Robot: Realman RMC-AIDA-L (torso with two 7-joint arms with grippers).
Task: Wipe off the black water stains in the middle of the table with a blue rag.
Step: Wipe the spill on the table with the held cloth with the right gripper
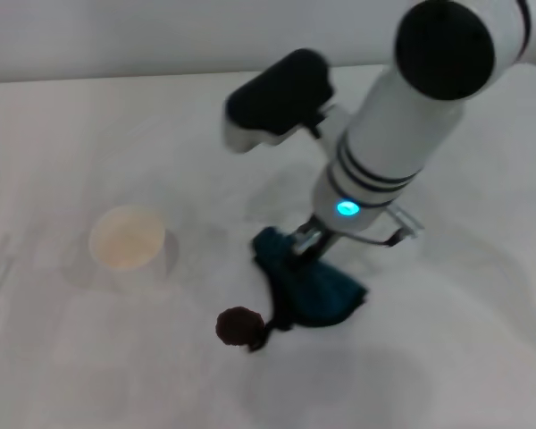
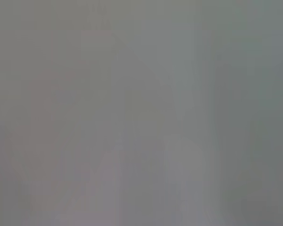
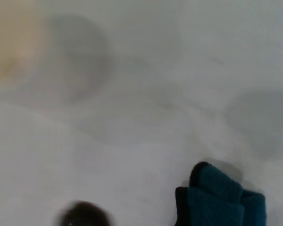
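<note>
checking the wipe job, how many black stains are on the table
1: the black water stains are a single dark blot on the table, near the front, just left of the blue rag and touching its black loop. More could hide under the rag.

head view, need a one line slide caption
Right pincer on the blue rag beside the dark stain, cup nearby.

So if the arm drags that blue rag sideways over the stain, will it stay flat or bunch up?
Probably bunches: the blue rag lies in thick soft folds, so it looks floppy. Its thin loop trails beside the black water stains and may drag through first. The right gripper is down on the rag's upper part, so the free edge likely lags.
</note>
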